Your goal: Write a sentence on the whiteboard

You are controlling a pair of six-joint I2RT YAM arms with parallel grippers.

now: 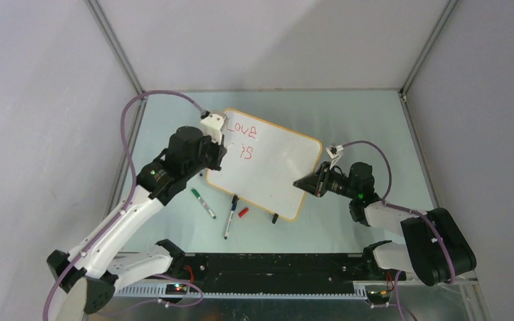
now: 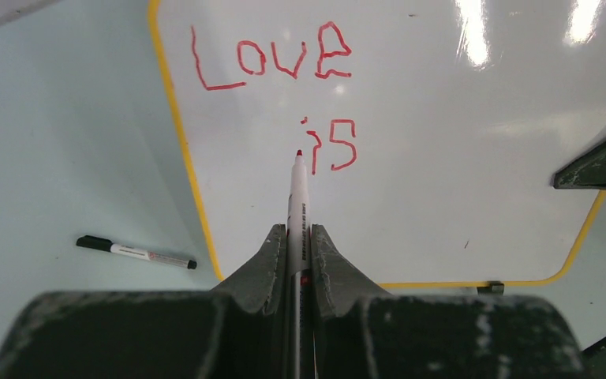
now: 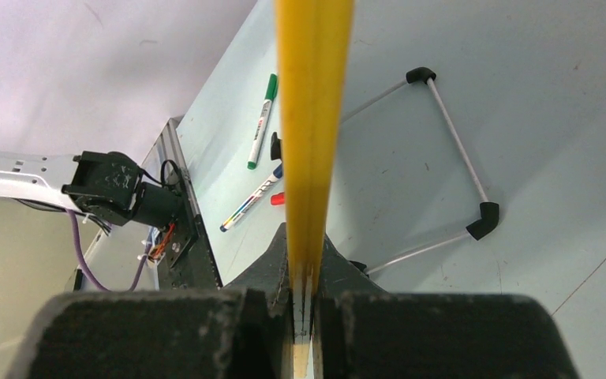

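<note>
Right end effector (image 3: 304, 246) clamps whiteboard (image 3: 313, 118) edge (orange frame, seen edge-on); green marker (image 3: 262, 120) on table (image 3: 568, 158) beyond.

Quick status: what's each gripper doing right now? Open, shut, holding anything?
Left gripper: closed on the marker.
Right gripper: closed on the edge of the whiteboard.

Gloss against matt

Board (image 2: 442, 197) smooth and glossy, throwing back light glare; its frame (image 3: 313, 118) smooth yellow-orange, plastic-looking; marker (image 2: 297, 201) barrel glossy white plastic; left fingers (image 2: 262, 267) dark, matt, rough, scuffed pale at the edges; table (image 2: 55, 142) smooth, pale, faint sheen; stand (image 3: 484, 221) thin metal rods, black plastic corners.
</note>
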